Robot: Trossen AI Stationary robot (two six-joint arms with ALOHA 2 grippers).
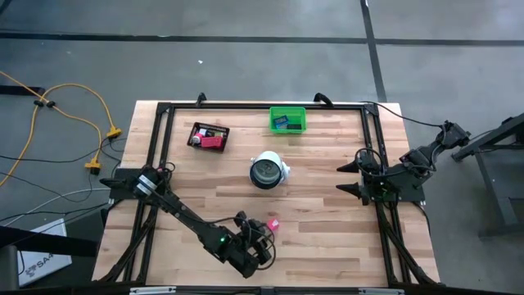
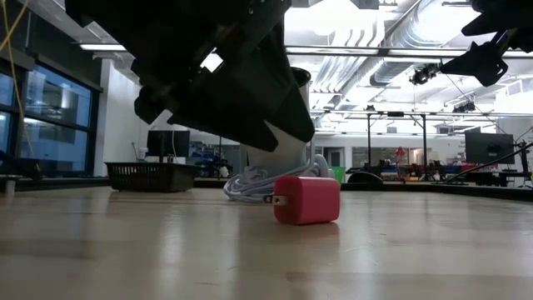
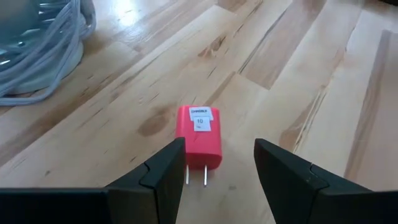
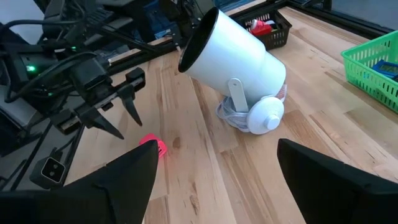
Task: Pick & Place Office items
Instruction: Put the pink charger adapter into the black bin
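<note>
green bin [image 1: 287, 120] contents too small

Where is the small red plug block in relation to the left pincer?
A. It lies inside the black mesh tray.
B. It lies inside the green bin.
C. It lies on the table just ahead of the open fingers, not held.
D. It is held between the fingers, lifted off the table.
C: the red plug block lies flat on the wooden table, its prongs pointing toward the open left pincer, untouched by either finger.
</note>
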